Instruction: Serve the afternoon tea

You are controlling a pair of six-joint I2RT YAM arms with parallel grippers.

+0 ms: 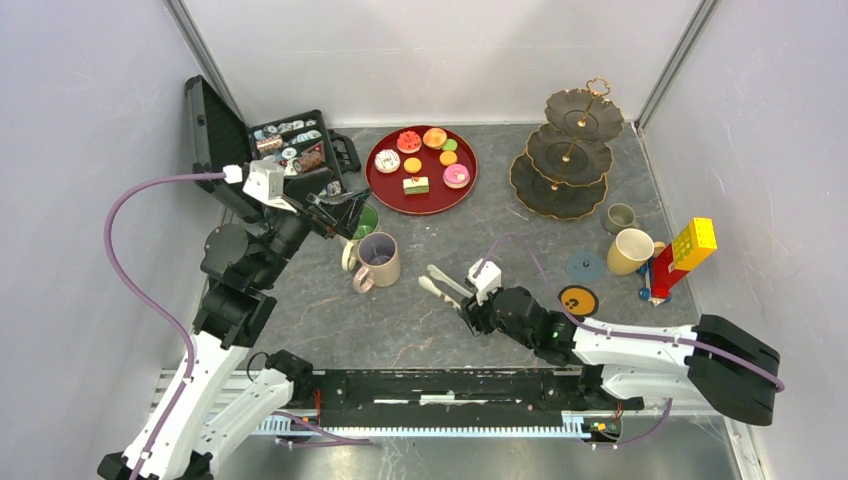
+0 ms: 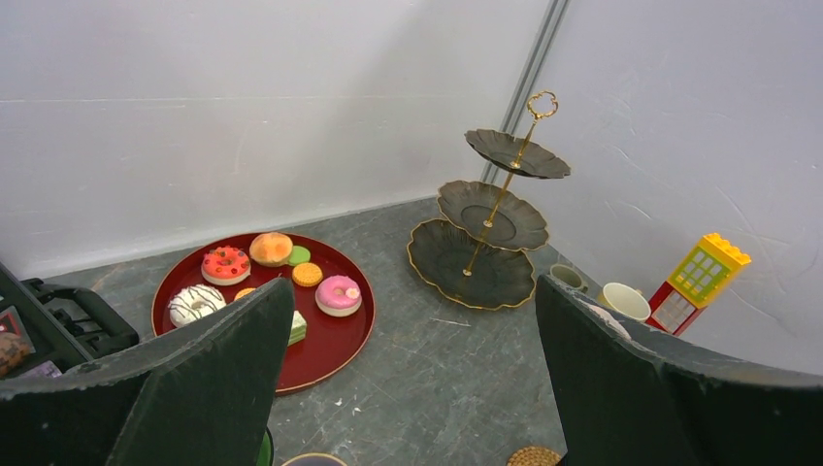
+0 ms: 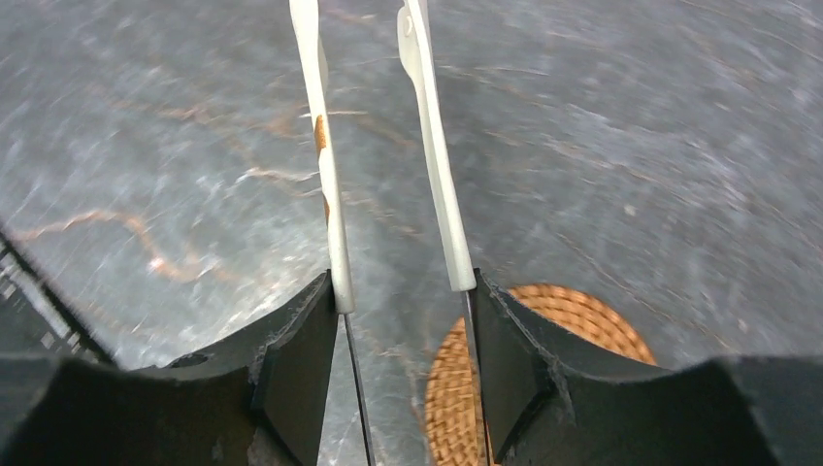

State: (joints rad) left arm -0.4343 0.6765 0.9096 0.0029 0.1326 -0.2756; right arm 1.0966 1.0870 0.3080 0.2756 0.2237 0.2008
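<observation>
White tongs [image 1: 438,280], seemingly clamped in right pincer [image 3: 403,291], point toward the far-left corner of the counter [image 1: 330,320]; left pincer [image 2: 408,291] apart.

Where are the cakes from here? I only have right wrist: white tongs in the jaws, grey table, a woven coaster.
Observer: On the far side of the table from the right gripper and its tongs. The cakes sit on the round red tray.
Operator: Anything on the stand?
Observer: No. All three tiers of the stand are bare. It stands to the right of the tray.
Operator: Left arm?
Observer: The left gripper is open and empty, above the green-lined mug, just left of the tray.
</observation>
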